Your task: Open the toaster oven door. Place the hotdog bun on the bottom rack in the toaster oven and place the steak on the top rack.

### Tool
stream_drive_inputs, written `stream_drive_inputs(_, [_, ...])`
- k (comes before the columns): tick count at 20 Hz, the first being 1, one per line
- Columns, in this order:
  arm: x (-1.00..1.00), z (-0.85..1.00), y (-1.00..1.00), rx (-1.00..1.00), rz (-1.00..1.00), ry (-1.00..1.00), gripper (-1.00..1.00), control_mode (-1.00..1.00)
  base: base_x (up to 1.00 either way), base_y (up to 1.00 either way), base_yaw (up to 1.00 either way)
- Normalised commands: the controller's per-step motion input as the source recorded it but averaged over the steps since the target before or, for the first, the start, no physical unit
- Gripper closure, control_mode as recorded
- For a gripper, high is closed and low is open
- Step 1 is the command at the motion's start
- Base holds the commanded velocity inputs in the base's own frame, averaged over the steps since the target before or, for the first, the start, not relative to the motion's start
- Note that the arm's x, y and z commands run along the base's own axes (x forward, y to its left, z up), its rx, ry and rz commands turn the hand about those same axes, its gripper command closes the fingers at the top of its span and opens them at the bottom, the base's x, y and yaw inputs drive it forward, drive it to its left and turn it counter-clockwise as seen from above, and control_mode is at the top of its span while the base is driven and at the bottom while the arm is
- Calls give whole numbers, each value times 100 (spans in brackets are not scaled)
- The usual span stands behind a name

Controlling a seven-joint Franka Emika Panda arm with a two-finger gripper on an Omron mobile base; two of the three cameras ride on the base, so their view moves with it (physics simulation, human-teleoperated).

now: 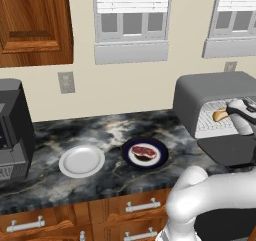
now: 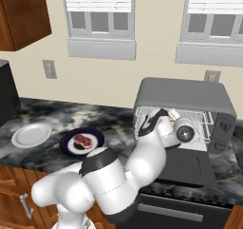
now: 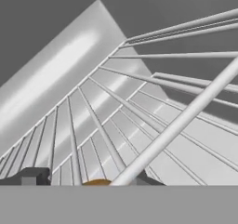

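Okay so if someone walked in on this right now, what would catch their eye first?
Probably the white arm reaching into the open toaster oven at the right end of the counter, its claw next to the hotdog bun on a wire rack inside, with the toaster oven door folded down flat. Next, the steak on a dark plate mid-counter, beside a white plate.

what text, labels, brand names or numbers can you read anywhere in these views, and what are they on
None: no view has a readable word, number or brand.
toaster oven: plain grey shell; the right-hand knobs carry no legible marks.
black appliance: front panel too blurred to tell whether anything is printed there.
wall outlet: blank.
white plate and dark plate under the steak: unmarked.
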Motion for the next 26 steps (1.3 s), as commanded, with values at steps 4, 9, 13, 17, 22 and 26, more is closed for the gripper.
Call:
stream_drive_inputs(4, [-30,-29,4,0,0,26,100,-100,0,0,0])
stream_drive_inputs(9, [-42,-40,8,0,0,26,100,-100,0,0,0])
stream_drive_inputs(13, [-55,-42,1,0,0,30,100,-100,0,0,0])
stream_drive_inputs(17, [-60,-32,0,0,0,31,100,-100,0,0,0])
stream_drive_inputs(22, [-63,-19,0,0,0,33,100,-100,0,0,0])
stream_drive_inputs(26, [-72,-23,0,2,2,35,100,-100,0,0,0])
